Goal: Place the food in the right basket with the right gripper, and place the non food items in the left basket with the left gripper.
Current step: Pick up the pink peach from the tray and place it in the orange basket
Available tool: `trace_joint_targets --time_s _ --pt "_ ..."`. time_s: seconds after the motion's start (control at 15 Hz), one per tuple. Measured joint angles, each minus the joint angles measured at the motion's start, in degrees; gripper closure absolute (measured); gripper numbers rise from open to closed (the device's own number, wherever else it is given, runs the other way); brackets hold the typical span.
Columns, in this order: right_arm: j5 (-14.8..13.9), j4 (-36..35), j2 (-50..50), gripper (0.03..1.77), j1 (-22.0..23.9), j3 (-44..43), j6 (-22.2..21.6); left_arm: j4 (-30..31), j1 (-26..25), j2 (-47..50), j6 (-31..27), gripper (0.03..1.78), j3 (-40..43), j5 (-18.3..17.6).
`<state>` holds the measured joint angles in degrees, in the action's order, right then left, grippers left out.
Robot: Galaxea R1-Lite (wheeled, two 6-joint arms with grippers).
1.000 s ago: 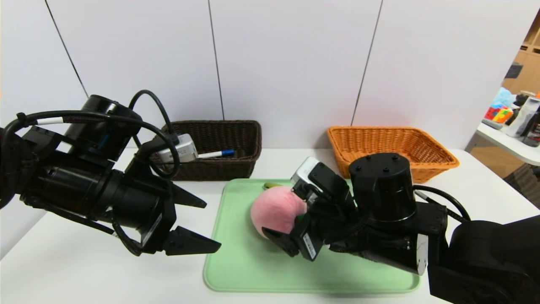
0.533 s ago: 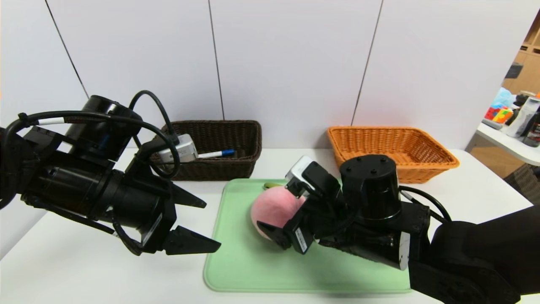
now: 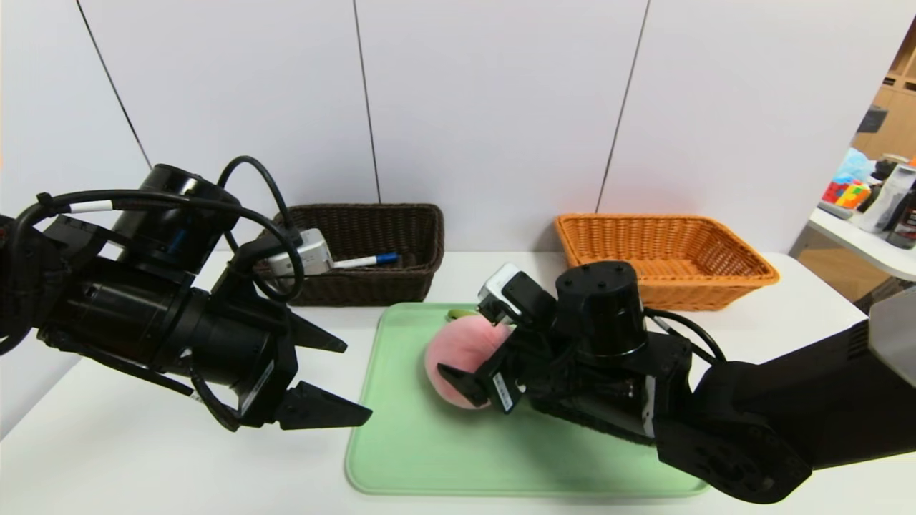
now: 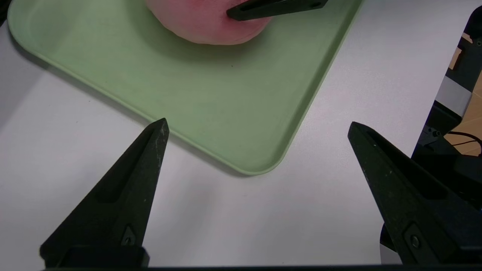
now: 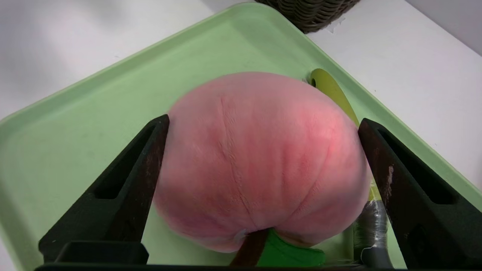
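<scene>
Two wicker baskets stand at the back of the white counter (image 3: 143, 458) in the head view: the dark brown left basket (image 3: 372, 250) holding a white marker pen (image 3: 366, 260) with a blue cap, and the orange-tan right basket (image 3: 665, 250). Between and in front of them lies a pale green tray (image 3: 429, 458) with the pink plush peach (image 3: 461, 357) resting on it. The right pincer (image 3: 476, 357) reaches in from the right, its jaws spread wide on either side of the peach. The left pincer (image 3: 336, 375) hangs above the counter just left of the tray, jaws wide apart and holding nothing.

From the left wrist view, the left pincer (image 4: 258, 128) frames a corner of the tray (image 4: 211, 109), with the peach (image 4: 203, 22) and one black finger of the other arm across it.

From the right wrist view, the right pincer (image 5: 263, 124) straddles the peach (image 5: 260, 158), its open jaws close against both flanks without squeezing the plush. A brown stem and green leaf (image 5: 290, 252) show under the peach, and a yellow-green handle (image 5: 331, 90) lies behind it on the tray (image 5: 75, 124).
</scene>
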<state>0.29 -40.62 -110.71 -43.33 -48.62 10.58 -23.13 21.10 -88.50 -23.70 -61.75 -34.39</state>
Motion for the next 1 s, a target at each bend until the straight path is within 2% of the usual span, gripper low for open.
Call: trace_joint_targets --time_s 0.67,1.0 --pt "0.33 -0.20 -3.73 0.09 0.24 -0.17 -0.33 0.04 0.00 -0.68 -0.06 0.12 -0.11 -0.01" --pt "0.17 -1.17 -3.73 0.73 0.11 -0.20 -0.28 0.04 0.00 -0.79 0.00 0.12 -0.22 -0.06"
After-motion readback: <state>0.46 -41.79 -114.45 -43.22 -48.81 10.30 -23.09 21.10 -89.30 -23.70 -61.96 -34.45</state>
